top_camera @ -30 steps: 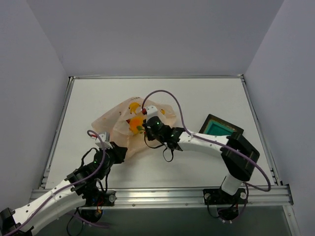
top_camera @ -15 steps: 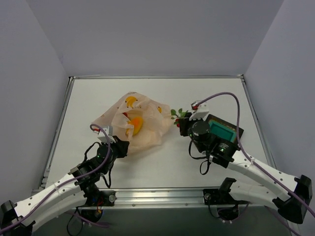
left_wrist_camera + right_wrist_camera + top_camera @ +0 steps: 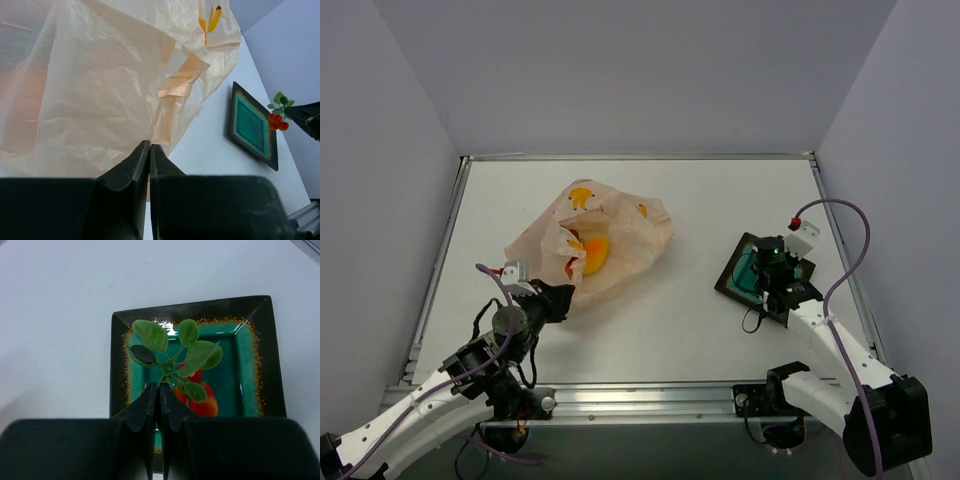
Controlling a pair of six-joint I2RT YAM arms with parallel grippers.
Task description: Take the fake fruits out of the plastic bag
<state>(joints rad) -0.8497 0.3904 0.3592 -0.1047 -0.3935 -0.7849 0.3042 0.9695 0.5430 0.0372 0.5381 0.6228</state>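
The pale peach plastic bag (image 3: 605, 232) with banana prints lies crumpled left of the table's centre. A yellow-orange fruit (image 3: 595, 252) shows through its opening. My left gripper (image 3: 560, 297) is shut on the bag's near edge; in the left wrist view the bag (image 3: 100, 85) fills the frame above the closed tips (image 3: 150, 145). My right gripper (image 3: 159, 386) is shut on the stem of a sprig of red fruits with green leaves (image 3: 200, 400) and holds it over the dark teal tray (image 3: 120, 355). In the top view this gripper (image 3: 760, 272) hangs over the tray (image 3: 732, 278).
The tray sits at the right of the white table, near its right rail. The left wrist view shows the tray (image 3: 252, 125) with the red fruits (image 3: 276, 119) above it. Grey walls enclose the table on three sides.
My right arm has carried the red and green sprig from the bag's mouth rightward to above the tray. My left gripper has kept its hold on the bag and risen slightly.
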